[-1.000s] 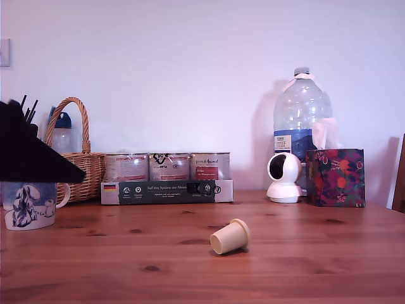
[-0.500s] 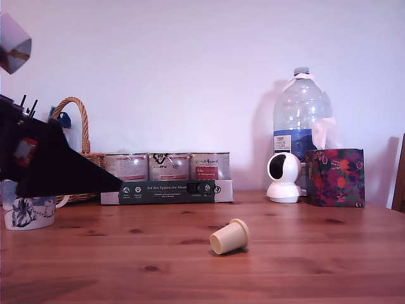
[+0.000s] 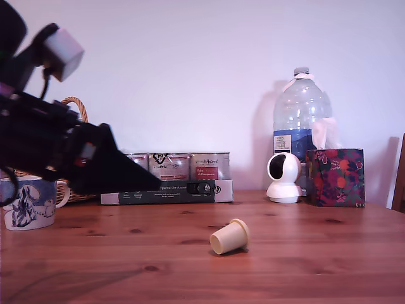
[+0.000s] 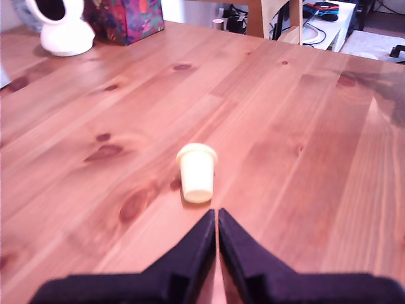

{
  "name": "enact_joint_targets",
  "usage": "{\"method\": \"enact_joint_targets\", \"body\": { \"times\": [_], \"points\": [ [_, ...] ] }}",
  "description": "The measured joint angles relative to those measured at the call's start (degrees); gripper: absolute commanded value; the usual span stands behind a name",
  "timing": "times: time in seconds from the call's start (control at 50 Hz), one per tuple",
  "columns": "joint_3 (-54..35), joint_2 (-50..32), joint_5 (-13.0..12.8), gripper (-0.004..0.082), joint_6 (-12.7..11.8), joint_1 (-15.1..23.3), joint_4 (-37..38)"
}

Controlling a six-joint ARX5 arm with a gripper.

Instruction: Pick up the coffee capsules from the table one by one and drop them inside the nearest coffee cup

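The coffee capsule (image 3: 230,236) lies on its side on the wooden surface (image 3: 316,253), just ahead of the jaws' tips and in line with them in the wrist view, its flared rim turned away from them. The jaws (image 4: 217,218) are pressed together with only a thin slit between them and hold nothing. The coffee cup (image 3: 28,202) stands behind the jaws, at the exterior view's left edge, well apart from the capsule. This looks like the approach step of the pick. The next move probably calls for spreading the jaws wide, then lowering them around the capsule's tapered body before closing.
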Motion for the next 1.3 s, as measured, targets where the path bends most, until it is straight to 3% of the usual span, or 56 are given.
{"method": "enact_joint_targets", "body": {
  "times": [0.1,0.28,0.42,0.74,0.86,1.3],
  "points": [
    [0.7,1.7,0.0,0.0033,0.0,-0.7,0.0],
    [0.9,4.3,0.0,0.0428,0.1,-1.1,0.0],
    [0.9,4.8,-0.4,0.0552,0.5,-1.1,0.0],
    [1.6,4.8,-7.4,0.0556,0.5,-1.1,0.0],
    [1.6,4.8,-10.1,0.0556,-1.5,-1.1,0.0],
    [1.6,4.8,-9.0,0.0556,-1.7,-2.3,0.0]
  ]
}}
